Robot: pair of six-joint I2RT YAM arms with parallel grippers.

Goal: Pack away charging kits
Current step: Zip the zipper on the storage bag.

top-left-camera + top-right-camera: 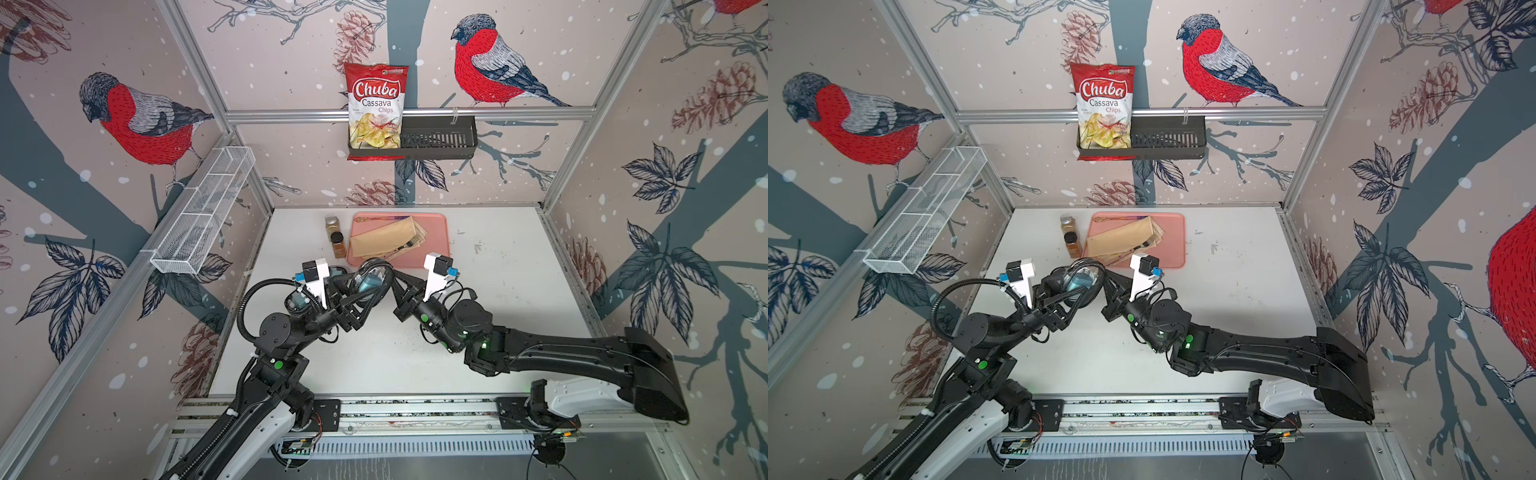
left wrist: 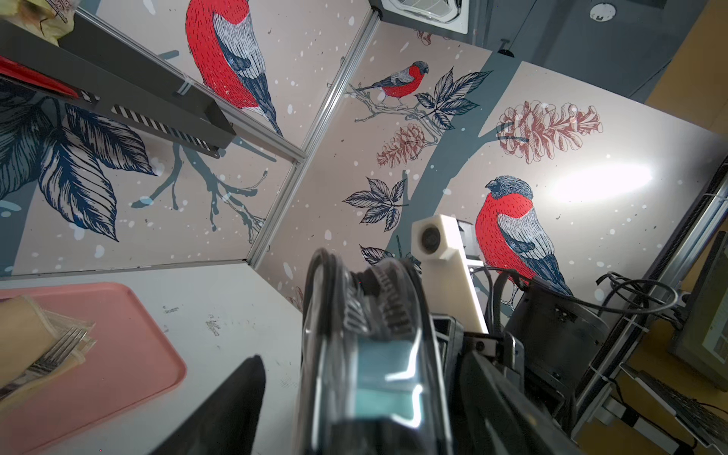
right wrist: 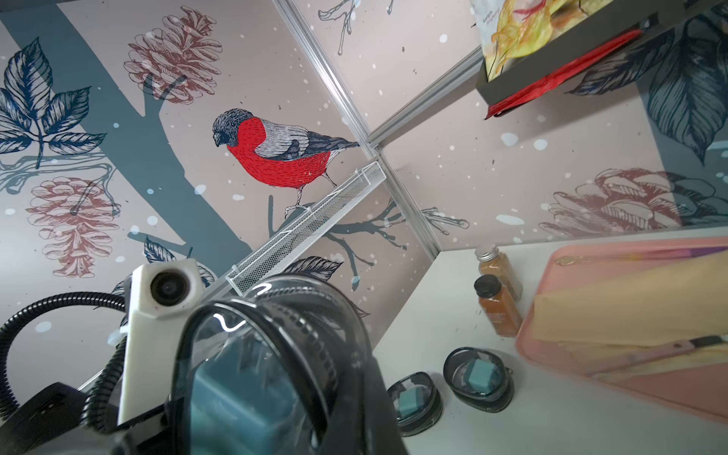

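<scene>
A black oval case (image 1: 371, 280) with a clear lid and a teal plug adapter (image 2: 388, 366) inside is held on edge above the table, between the two arms, in both top views. My right gripper (image 1: 395, 286) is shut on the case (image 3: 268, 370) at its rim. My left gripper (image 1: 351, 293) is open with its jaws on either side of the case, and one black finger (image 2: 228, 405) stands apart from it. Two more cases (image 3: 413, 402) (image 3: 478, 378), each with a teal adapter inside, lie on the table beside the jars.
A pink tray (image 1: 438, 232) with a tan napkin (image 1: 386, 241) and a fork sits behind the grippers. Two brown spice jars (image 1: 336, 235) stand to its left. A chips bag (image 1: 376, 108) sits in a black wall basket (image 1: 440, 141). A white wire basket (image 1: 203, 212) hangs on the left wall.
</scene>
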